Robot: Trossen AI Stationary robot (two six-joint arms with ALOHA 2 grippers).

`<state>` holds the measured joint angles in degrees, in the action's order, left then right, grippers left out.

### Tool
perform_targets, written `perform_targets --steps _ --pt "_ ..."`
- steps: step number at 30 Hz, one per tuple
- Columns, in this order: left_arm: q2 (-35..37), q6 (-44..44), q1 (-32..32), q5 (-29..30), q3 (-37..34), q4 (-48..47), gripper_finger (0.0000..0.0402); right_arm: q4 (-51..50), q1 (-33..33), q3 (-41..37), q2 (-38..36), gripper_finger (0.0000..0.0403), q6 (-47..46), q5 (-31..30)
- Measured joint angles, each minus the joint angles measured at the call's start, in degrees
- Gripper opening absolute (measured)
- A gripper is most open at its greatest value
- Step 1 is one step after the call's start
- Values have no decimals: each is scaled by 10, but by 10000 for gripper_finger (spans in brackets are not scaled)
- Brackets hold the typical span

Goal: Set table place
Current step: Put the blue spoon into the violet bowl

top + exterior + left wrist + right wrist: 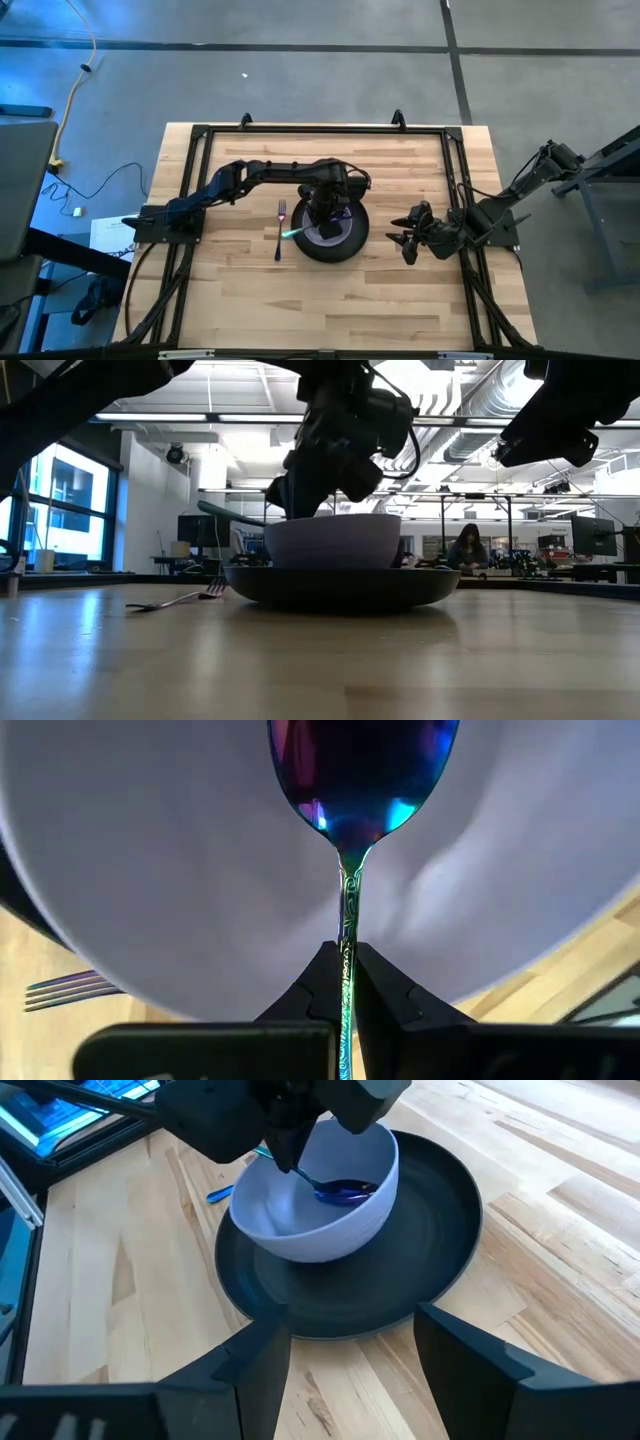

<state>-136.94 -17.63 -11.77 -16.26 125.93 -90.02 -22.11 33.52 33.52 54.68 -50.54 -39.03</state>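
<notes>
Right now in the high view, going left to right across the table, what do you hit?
Left arm's base → fork → plate with the bowl on it, left gripper over it holding the spoon → right gripper, open.

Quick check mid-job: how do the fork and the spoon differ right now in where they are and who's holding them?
The metallic fork lies flat on the light wooden table, left of the dark grey round plate; the purple-headed spoon is tilted, its head inside the lavender bowl. The fork is free of any claw; the spoon's handle is pinched by the shut left claw. The fork shows tines, the spoon a rounded head. Both are slim, shiny cutlery.
</notes>
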Motion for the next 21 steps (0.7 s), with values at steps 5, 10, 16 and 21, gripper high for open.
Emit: perform_targets --steps 5,10,16,21 --pt "0 0 1 -17 0 0 1 -5 0 0 0 204 0 0" --pt "0 0 0 -16 0 0 12 -5 0 0 0 204 0 0" --pt "0 0 0 -16 0 0 43 -9 0 0 0 204 0 0" --pt "0 2 0 -12 0 0 58 -10 0 0 0 204 -2 0"
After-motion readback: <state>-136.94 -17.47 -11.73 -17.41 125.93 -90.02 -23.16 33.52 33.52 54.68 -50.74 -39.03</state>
